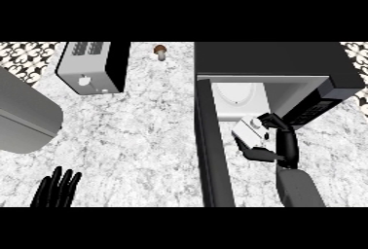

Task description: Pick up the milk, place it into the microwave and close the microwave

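Marbled grey-white stone covers the bench [137, 131], with a toaster [92, 65] at the upper left of the frame and a small mushroom [160, 51] just above centre. At the right stands the microwave [287, 68], its door [212, 146] swung wide toward the lower edge, presumably so the cavity and its pale turntable [236, 95] can take the carton. The milk [251, 131] sits in the right hand [277, 141], fingers and thumb curled round it, at the mouth of the opening and tilted, not yet set inside. That forearm rises from the lower right, wrist bent inward toward the cavity. The left hand [57, 187] rests open at the lower left, fingers up.
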